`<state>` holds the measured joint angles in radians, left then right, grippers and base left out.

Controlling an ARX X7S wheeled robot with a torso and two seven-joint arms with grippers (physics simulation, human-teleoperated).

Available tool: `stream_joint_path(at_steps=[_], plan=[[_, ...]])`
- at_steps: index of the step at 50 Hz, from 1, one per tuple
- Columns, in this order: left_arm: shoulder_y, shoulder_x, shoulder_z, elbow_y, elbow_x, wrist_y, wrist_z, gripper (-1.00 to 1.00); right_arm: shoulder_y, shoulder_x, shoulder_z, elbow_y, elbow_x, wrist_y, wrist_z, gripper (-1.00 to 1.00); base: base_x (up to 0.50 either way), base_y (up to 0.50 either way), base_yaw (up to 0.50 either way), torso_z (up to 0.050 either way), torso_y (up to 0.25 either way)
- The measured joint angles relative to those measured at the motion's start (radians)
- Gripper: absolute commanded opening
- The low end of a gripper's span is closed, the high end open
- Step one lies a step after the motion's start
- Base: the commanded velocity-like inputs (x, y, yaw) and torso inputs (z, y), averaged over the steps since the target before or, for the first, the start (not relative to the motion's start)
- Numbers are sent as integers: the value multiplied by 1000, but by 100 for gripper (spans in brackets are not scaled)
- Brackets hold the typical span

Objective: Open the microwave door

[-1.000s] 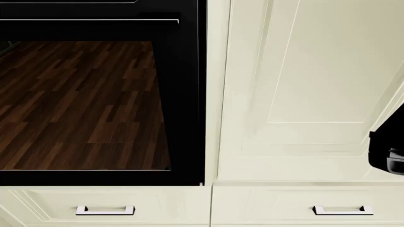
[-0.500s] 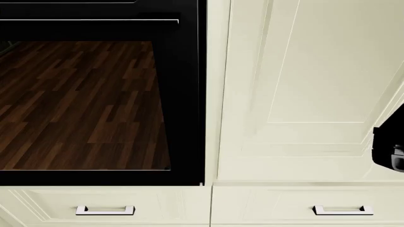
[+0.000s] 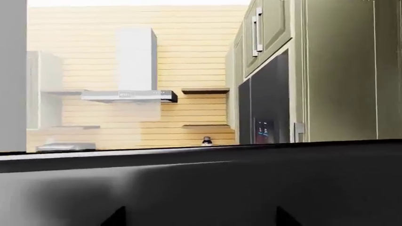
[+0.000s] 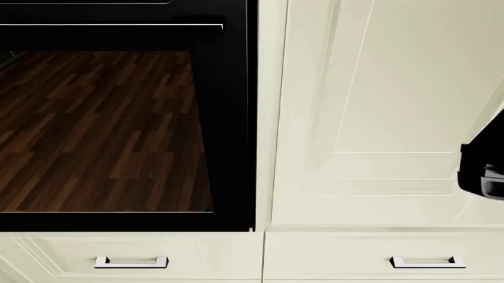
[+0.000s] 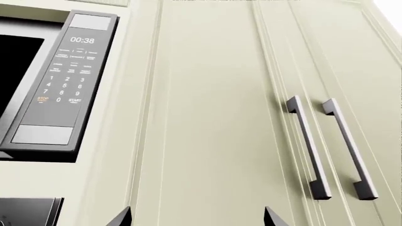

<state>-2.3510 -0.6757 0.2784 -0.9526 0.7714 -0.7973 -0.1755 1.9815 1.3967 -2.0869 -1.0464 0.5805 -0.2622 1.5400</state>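
In the head view, a black glass oven door (image 4: 118,130) fills the left, mirroring dark wood flooring, beside cream panelled cabinets (image 4: 378,118). At the far right edge, a dark part of the right arm (image 4: 484,171) intrudes. The built-in grey microwave with its keypad panel (image 5: 66,80) shows "00:38", "STOP" and "START". Both grippers look open.
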Motion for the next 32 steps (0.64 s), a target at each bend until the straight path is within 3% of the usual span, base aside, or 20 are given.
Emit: stream_joint_path(at_steps=[15,32], plan=[[-4,-66,-193,36,445,96,159,100,159,-16,-144,0,20,-4,23,100,0,0,0,0,0],[-5,-199,-259,222,676,140,326,100,117,-53,-63,0,53,14,28,100,0,0,0,0,0]])
